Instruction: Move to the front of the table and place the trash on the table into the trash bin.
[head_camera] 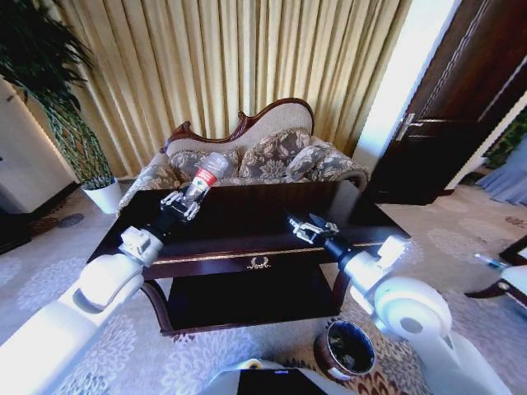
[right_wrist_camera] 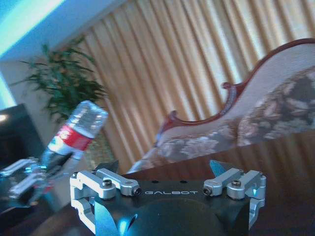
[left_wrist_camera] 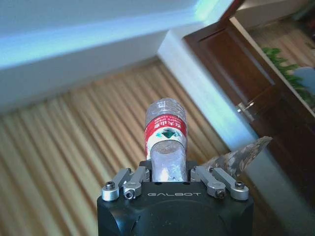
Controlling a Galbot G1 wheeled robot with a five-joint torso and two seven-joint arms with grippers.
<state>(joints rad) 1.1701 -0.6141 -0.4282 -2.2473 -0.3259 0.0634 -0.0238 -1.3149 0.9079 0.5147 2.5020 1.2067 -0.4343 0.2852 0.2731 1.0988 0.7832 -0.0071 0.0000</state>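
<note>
The trash in sight is a clear plastic bottle (head_camera: 207,173) with a red-white label, held tilted above the left side of the dark glossy table (head_camera: 263,210). My left gripper (head_camera: 181,202) is shut on its lower end. The left wrist view shows the bottle (left_wrist_camera: 166,130) rising from between the left gripper's fingers (left_wrist_camera: 135,179). My right gripper (head_camera: 306,228) hovers open and empty over the table's right half. From the right wrist, that gripper (right_wrist_camera: 165,169) is spread wide, with the bottle (right_wrist_camera: 76,129) off to one side. The trash bin (head_camera: 347,350) stands on the carpet by the table's front right leg.
A patterned sofa (head_camera: 263,156) stands right behind the table, with gold curtains (head_camera: 230,58) behind it. A potted plant (head_camera: 82,156) is at the far left and a dark door (head_camera: 461,99) at the right. Patterned carpet surrounds the table.
</note>
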